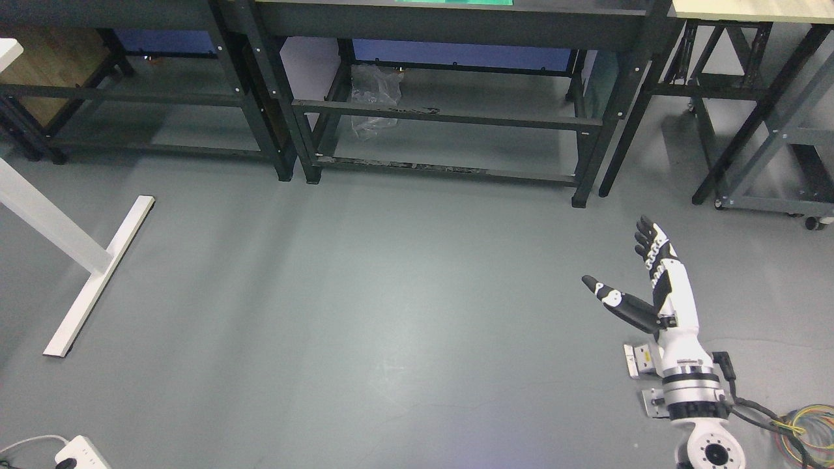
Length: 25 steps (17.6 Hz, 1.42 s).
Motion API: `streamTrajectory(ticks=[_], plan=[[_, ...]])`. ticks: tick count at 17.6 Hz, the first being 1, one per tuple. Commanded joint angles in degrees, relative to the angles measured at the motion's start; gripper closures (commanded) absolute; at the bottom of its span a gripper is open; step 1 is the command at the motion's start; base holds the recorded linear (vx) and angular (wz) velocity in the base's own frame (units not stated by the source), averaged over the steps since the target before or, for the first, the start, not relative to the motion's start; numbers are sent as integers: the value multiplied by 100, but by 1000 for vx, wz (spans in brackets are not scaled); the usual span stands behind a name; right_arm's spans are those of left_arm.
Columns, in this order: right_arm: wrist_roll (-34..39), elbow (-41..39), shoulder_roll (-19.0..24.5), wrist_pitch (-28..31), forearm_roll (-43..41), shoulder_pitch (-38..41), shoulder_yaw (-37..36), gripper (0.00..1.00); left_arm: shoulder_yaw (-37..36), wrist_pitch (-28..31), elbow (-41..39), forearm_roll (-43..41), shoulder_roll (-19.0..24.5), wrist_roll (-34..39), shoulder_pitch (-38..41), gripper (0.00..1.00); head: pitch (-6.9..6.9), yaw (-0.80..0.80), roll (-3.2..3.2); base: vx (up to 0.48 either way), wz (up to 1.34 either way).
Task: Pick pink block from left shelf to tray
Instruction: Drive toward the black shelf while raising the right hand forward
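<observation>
Pink block is nowhere to be seen from where the head camera looks, so which way it lies cannot be told; the same goes for the tray.

Going left to right: a white power strip [81, 453] with a pale cable sits on the smooth grey floor [365, 293] at the bottom left corner. Above it a white metal T-shaped counter leg [98, 273] slants across the floor. Beyond stand black metal-framed counters [449, 114] with open lower rails; under the middle one a crumpled clear plastic bag [373, 98] hangs against the back. A strip of green shows on that counter's top edge. Further right is a light wood-topped counter [749, 10] on black legs, then a grey frame on castors [775, 176].

At the lower right the right hand [642, 286], white and black with jointed fingers [648, 244], rises from a silver wrist. Its fingers are stretched out straight, thumb splayed wide to the left, grasping nothing. Coloured wires [805, 433] coil by the wrist.
</observation>
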Motion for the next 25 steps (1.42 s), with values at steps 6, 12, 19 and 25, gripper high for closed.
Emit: streamTrajectory(ticks=[6,12,19,25], plan=[[-18,-3,-100,0,0,-46,70,0,0,-1,0,-9,100,3,53,0,0,0,0,0,0],[-18,-3,-100,-44,0,-46,70,0,0,-1,0,-9,100,3,53,0,0,0,0,0,0],[-184,41,-100,-429,305,-46,27,0,0,-1,0,-9,100,3,53,0,0,0,0,7,1],[-1336,15,-100,-63,5751,-231,333,9,0,-1,0,-9,100,3,53,0,0,0,0,15,0]])
